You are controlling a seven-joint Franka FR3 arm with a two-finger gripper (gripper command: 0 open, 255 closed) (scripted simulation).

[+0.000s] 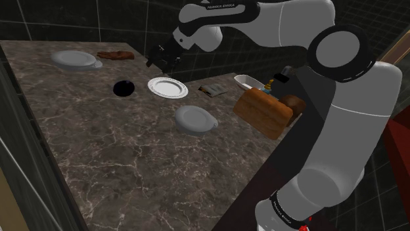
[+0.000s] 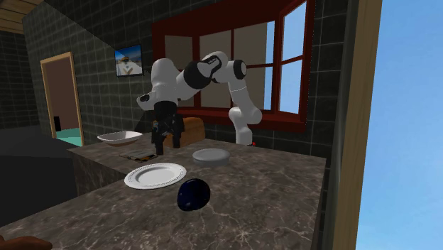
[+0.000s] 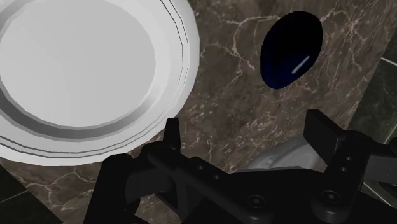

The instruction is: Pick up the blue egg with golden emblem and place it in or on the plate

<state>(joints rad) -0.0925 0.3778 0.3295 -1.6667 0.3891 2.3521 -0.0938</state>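
Observation:
A dark blue egg (image 1: 123, 87) lies on the marble counter beside a white plate (image 1: 167, 86), apart from it and toward the shoulder view's left. The plate holds nothing. My black gripper (image 1: 161, 62) hangs above the plate's far edge, open, with nothing between its fingers. In the second exterior view the egg (image 2: 193, 193) rests in front of the plate (image 2: 155, 175), and the gripper (image 2: 162, 138) hovers behind both. The wrist view has the plate (image 3: 83, 70) and the egg (image 3: 289, 51) ahead of the spread fingers (image 3: 324, 130), with bare counter between them.
A grey shallow bowl (image 1: 195, 119) sits near the plate, another (image 1: 74, 60) at the far corner next to a brown item (image 1: 115, 55). A bread loaf (image 1: 263, 111), a white dish (image 1: 248, 81) and a booklet (image 1: 211, 88) crowd the stand's side.

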